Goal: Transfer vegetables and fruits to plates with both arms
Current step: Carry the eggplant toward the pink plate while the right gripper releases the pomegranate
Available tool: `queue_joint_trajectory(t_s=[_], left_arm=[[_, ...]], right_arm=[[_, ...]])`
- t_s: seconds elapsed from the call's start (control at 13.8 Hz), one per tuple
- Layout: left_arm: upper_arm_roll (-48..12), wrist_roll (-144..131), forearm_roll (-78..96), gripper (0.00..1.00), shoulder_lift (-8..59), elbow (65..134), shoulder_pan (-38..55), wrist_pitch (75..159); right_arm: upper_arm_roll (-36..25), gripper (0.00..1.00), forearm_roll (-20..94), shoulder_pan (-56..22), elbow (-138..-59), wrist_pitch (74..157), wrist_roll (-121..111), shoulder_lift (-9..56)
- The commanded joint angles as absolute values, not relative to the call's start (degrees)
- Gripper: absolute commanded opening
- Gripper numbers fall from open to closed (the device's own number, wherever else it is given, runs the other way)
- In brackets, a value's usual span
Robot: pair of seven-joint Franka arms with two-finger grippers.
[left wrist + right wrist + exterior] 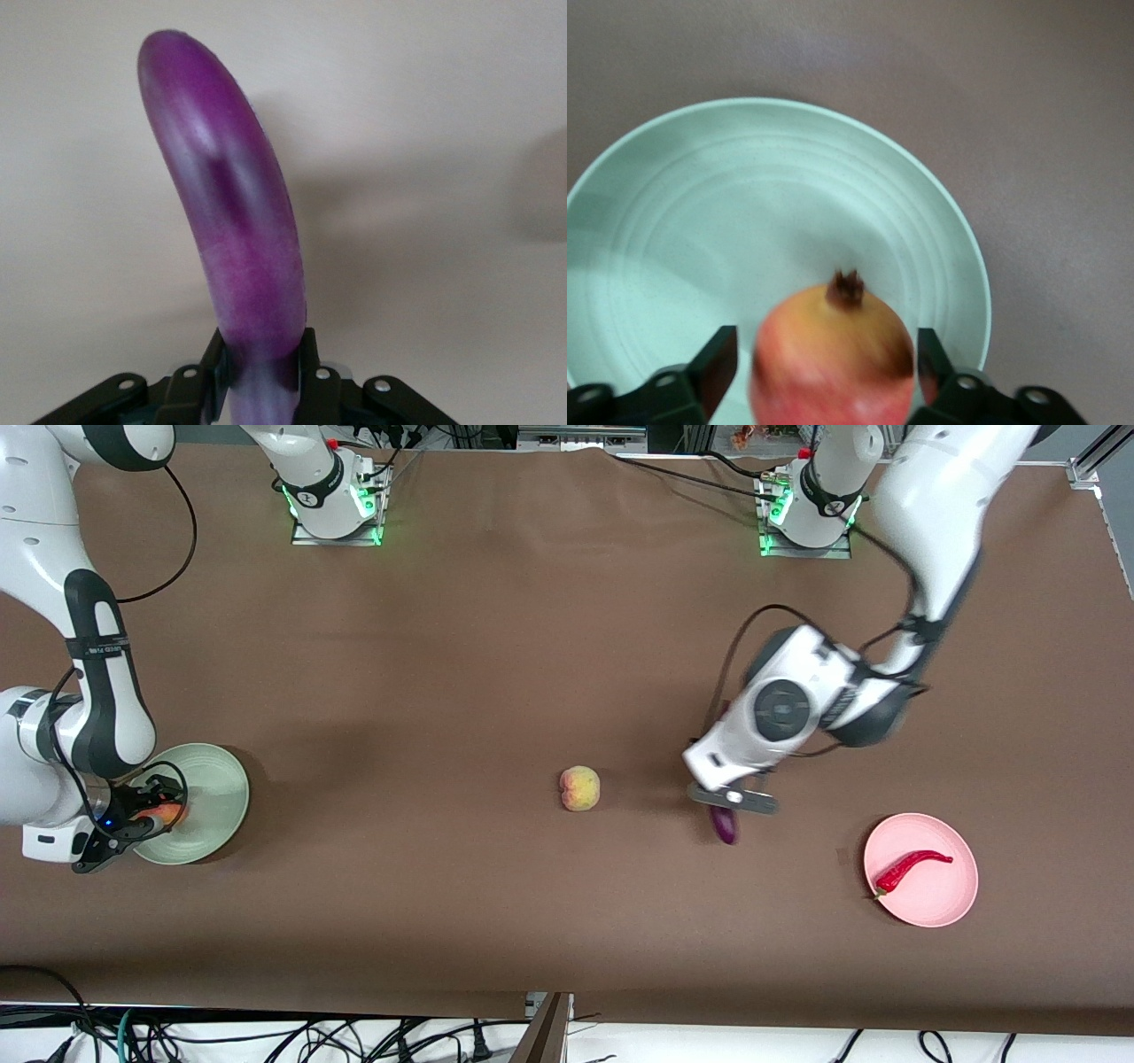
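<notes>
Left hand clamps the slim glossy purple eggplant, mostly hidden under the wrist, above the brown surface; right hand, fingers apart, flanks the red-yellow round fruit on the pale green plate, at nine o'clock from the peach

Brown table with peach, green plate, pink plate
</notes>
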State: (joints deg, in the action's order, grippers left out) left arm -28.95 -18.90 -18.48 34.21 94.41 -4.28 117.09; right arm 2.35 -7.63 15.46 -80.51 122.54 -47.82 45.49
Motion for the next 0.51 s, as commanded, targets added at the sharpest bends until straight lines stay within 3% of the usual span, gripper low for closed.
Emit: queue_joint_trajectory(t_s=[0.0, 0.15, 0.44], left_arm=[[-28.8, -5.5, -21.3, 0.01, 33.3, 91.3, -10.4, 115.9], [-27.3, 4.3, -24.6, 0.02, 34.4, 88.4, -12.9, 115.9], [-20.9, 19.7, -32.5, 0.02, 36.6, 84.8, -13.1, 116.7]], right_arm=[[3.9, 1.00, -4.1, 15.6, -80.3, 121.3, -48.0, 44.0], [5.9, 1.00, -3.1, 13.5, -79.5, 116.4, -46.7, 42.0], [6.9, 1.00, -2.9, 2.8, -73.7, 106.4, -23.0, 40.1]])
